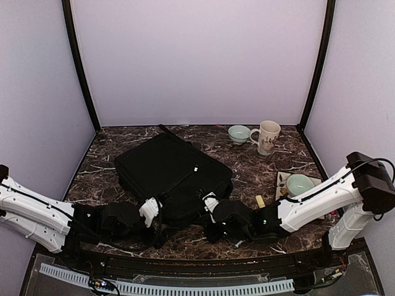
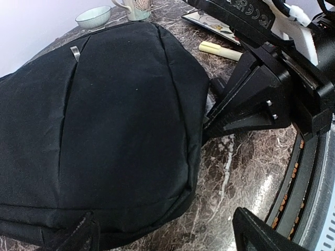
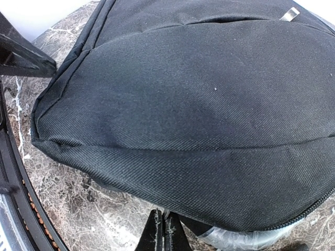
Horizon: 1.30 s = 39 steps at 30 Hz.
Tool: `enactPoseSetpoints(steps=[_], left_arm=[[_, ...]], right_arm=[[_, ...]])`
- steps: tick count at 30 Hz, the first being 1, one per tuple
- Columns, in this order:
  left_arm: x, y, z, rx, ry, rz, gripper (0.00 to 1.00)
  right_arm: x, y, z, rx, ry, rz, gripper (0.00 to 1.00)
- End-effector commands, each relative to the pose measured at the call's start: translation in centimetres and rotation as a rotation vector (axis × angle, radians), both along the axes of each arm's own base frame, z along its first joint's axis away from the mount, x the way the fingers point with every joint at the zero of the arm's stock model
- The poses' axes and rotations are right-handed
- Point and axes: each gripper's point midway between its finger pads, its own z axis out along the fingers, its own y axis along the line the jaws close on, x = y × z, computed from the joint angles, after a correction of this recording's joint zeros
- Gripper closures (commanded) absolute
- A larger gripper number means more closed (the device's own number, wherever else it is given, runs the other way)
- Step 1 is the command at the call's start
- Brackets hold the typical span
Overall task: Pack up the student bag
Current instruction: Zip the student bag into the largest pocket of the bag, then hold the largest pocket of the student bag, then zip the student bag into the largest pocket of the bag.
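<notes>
Bag: student bag (image 1: 173,169) lies flat in the middle of the table (image 1: 271,166), turned at an angle, with its near edge just in front of both grippers. It looks full and rounded in the wrist views.

Bag closure: one silver zipper pull (image 2: 75,51) shows on the top panel. A run of zip teeth (image 3: 314,209) is visible along the near side. Whether the main opening is zipped I cannot tell.

Left gripper (image 2: 163,219): jaws spread wide and holding nothing, low at the bag's near-left corner.

Right gripper (image 3: 163,225): fingers pressed together, tips at the bag's near edge. Whether they pinch fabric I cannot tell.

Loose items: yellow marker (image 1: 260,201) lies on the table to the right of the bag. A pen (image 1: 237,244) lies near the front edge. Both are outside the bag.

Other items: a bowl (image 1: 239,133) and a mug (image 1: 268,137) stand at the back. A second bowl sits on a plate (image 1: 282,180) at the right.

Unclear: something pale and clear (image 3: 230,241) shows under the bag's near edge. I cannot identify it.

Progress (judgement): the bulge suggests some contents are already inside. The task is likely mid to late.

Left to do (judgement): the marker and pen may yet need to go in, and then the bag must be closed.
</notes>
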Motion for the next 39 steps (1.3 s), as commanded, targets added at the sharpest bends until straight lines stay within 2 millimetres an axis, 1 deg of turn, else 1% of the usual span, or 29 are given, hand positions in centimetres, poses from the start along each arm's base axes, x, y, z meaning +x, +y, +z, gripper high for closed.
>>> enactPoseSetpoints(steps=[1,4,7,10,11,12,14,15,16,17,25,27,30,33,39], left_arm=[[0.4,-2.6,2.5,-0.097,-0.038,-0.019,0.1],[0.5,-3.6,2.4,-0.103,-0.046,-0.029,0.11],[1.3,-4.0,1.6,-0.061,-0.06,0.004,0.17],[2.1,-4.0,0.9,-0.02,-0.082,0.051,0.3],[2.4,-4.0,0.8,-0.012,-0.09,0.065,0.37],[2.5,-3.9,0.6,-0.004,-0.096,0.074,0.46],[2.7,-3.7,0.5,0.006,-0.104,0.084,0.75],[2.8,-3.6,0.4,0.011,-0.105,0.088,0.87],[2.8,-3.4,0.4,0.016,-0.107,0.092,0.95],[2.9,-3.2,0.4,0.021,-0.109,0.098,1.0],[2.6,-0.7,1.0,0.029,-0.105,0.125,1.0],[2.4,0.0,0.9,0.04,-0.094,0.124,1.0],[2.1,0.8,0.9,0.051,-0.076,0.122,1.0],[2.1,1.4,0.7,0.067,-0.069,0.138,1.0],[2.1,2.4,0.7,0.079,-0.062,0.159,1.0]], right_arm=[[-0.3,0.7,2.0,0.074,-0.013,0.005,1.0],[-0.5,0.7,2.0,0.074,-0.013,0.009,1.0],[-0.5,0.6,1.9,0.073,-0.014,0.007,1.0],[-0.5,0.3,1.6,0.066,-0.015,0.001,1.0],[-0.5,0.3,2.7,0.093,-0.019,-0.001,1.0],[-0.5,0.2,2.9,0.098,-0.019,-0.002,1.0],[-0.4,-0.2,3.0,0.099,-0.021,-0.012,1.0],[-0.4,-0.4,3.0,0.1,-0.023,-0.019,1.0],[-0.3,-0.6,3.0,0.096,-0.025,-0.027,1.0],[-0.2,-0.8,3.0,0.096,-0.026,-0.034,1.0],[0.9,-2.8,3.2,0.083,-0.043,-0.126,1.0],[1.4,-3.4,2.9,0.076,-0.04,-0.153,1.0],[2.4,-4.0,2.3,0.072,-0.02,-0.185,1.0],[3.4,-4.6,2.2,0.061,-0.015,-0.223,1.0],[5.6,-6.8,1.9,0.042,-0.01,-0.31,1.0]])
